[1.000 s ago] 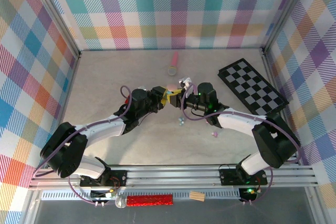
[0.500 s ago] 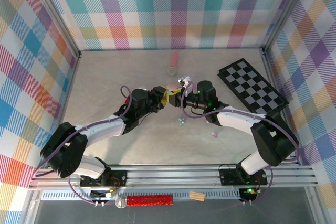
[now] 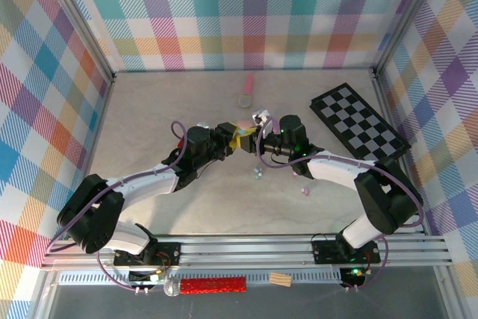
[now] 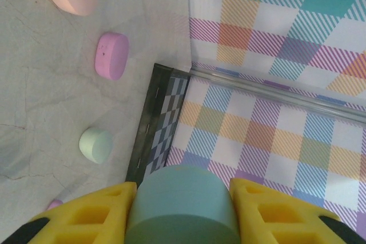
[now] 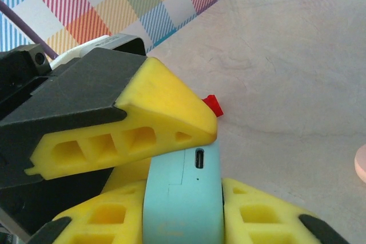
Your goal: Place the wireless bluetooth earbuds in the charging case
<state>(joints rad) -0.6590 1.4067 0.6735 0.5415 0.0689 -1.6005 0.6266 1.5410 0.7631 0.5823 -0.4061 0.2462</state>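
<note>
**Wireless bluetooth earbuds (image 3: 258, 173) not yet in the charging case (image 5: 184, 215)**

A mint piece (image 4: 96, 145) and a purple one (image 4: 111, 55) lie loose on the table (image 4: 34, 101), apart from that case, which left gripper (image 4: 182, 190) and right gripper (image 5: 183, 191) both pinch mid-table. All the inserting looks left to do.

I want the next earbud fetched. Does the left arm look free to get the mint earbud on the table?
Probably not yet: the left gripper is shut on the charging case, the right gripper too; the mint earbud itself lies uncovered.
</note>
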